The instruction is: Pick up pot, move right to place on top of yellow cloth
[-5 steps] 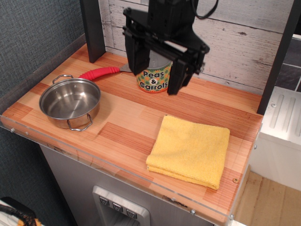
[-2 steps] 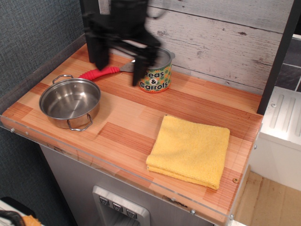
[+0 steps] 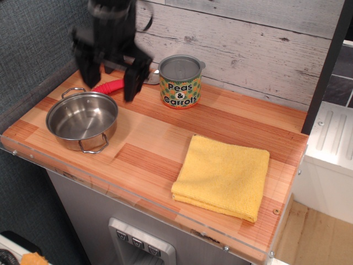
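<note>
Observation.image shows my gripper [image 3: 109,79] wide open, empty, upper left above the pot [image 3: 83,120]; next, descend onto its rim.

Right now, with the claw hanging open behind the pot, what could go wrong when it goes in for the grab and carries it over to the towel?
The open claw hangs above the red-handled utensil, just behind the steel pot; coming down there, it may strike the handle or the pot's rim.

The pot is shiny and round, so a rim pinch could slip.

The Peas & Carrots can stands near the path to the yellow towel; a low carry might clip it.
</note>
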Tool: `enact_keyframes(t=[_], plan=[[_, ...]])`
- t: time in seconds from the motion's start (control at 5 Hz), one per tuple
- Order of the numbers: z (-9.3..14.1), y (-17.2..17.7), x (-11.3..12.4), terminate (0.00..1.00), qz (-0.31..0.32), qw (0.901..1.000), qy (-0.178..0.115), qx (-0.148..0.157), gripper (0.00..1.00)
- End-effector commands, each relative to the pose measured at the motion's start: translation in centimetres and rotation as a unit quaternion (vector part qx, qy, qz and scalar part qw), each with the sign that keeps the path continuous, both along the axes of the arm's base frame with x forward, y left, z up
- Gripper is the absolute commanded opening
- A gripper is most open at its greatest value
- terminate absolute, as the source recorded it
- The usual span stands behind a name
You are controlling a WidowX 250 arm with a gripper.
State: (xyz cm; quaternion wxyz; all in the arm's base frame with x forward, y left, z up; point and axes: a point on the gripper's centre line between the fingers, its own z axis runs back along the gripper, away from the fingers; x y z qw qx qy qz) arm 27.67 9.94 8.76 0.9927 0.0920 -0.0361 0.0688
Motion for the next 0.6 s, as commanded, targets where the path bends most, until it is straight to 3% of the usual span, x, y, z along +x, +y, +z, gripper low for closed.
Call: enact_keyframes(t=[0.0, 0.4], plan=[[-2.6, 1.7, -0.2, 0.0, 0.022, 0.9994, -0.023, -0.015, 1.0], [-5.9, 2.5, -0.3, 0.0, 0.036, 0.9987, -0.008, -0.035, 1.0]])
